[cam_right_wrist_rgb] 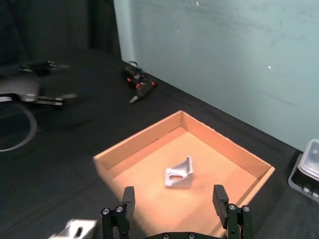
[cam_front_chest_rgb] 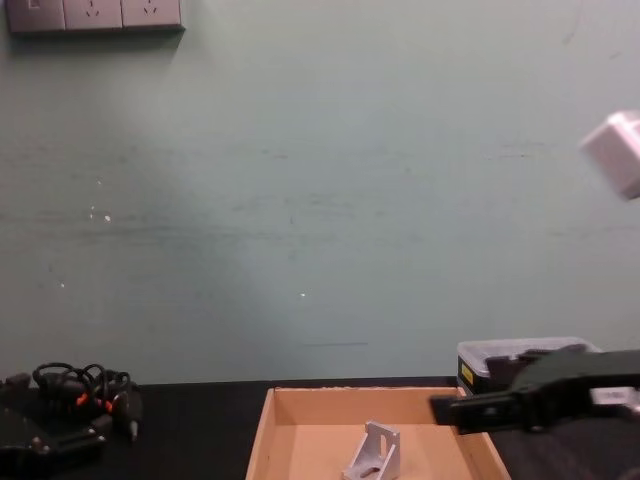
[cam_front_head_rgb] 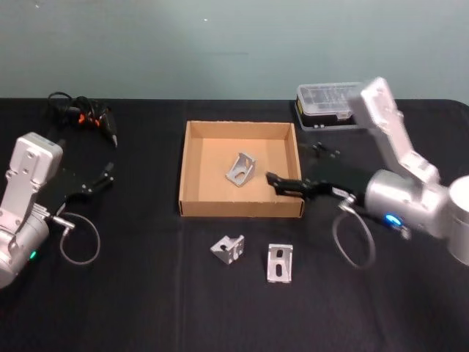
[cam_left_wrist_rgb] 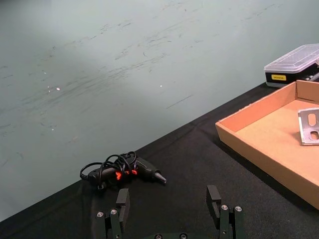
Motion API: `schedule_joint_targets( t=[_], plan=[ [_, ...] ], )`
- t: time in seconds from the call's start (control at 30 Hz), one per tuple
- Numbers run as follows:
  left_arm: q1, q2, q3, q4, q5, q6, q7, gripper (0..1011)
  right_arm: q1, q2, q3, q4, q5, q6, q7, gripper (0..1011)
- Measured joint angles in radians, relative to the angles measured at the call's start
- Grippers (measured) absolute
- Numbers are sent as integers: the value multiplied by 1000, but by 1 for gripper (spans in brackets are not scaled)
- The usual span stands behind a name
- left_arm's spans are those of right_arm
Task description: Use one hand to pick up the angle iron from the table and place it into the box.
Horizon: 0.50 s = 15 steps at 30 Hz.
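- Angle iron (cam_front_head_rgb: 241, 169): on the floor of the box (cam_front_head_rgb: 238, 205), just ahead of the right gripper (cam_front_head_rgb: 282, 183), not touching it.
- Right gripper: empty, fingers (cam_right_wrist_rgb: 128, 198) spread wide. It hangs level over the box's right wall and points inward, the arm reaching in from the right.
- Two further angle irons (cam_front_head_rgb: 228, 248): on the table (cam_front_head_rgb: 146, 293), on the near side of the gripper, outside the box.
- Left gripper (cam_front_head_rgb: 102, 176): far left, fingers apart, empty.

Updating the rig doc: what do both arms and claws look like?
Left arm and right arm: silver-grey metal, blocky links, rounded wrists, each with a grey cable loop. Right wrist light blue, left teal. Left claw, on the table's left, and right claw, at the box's right wall, are black, two-fingered, silver screws at the finger bases.
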Motion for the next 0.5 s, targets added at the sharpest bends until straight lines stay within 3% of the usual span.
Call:
schedule_joint_targets(
  t=[0.03,0.07,0.13,0.17,0.23,0.37,0.5],
  plan=[
    [0,0,0,0,0,0,0,1011,-45,30,20,-57,20,-7,4,1002],
    [0,0,0,0,0,0,0,1011,-45,30,20,-57,20,-7,4,1002],
    [0,0,0,0,0,0,0,1011,-126,87,53,-155,59,-25,18,1003],
    [0,0,0,0,0,0,0,1011,-126,87,53,-155,59,-25,18,1003],
    [0,0,0,0,0,0,0,1011,-196,149,71,-230,86,-45,48,1003],
    [0,0,0,0,0,0,0,1011,-260,216,78,-283,111,-88,100,1003],
    [0,0,0,0,0,0,0,1011,-294,265,64,-292,121,-137,154,1003]
  ],
)
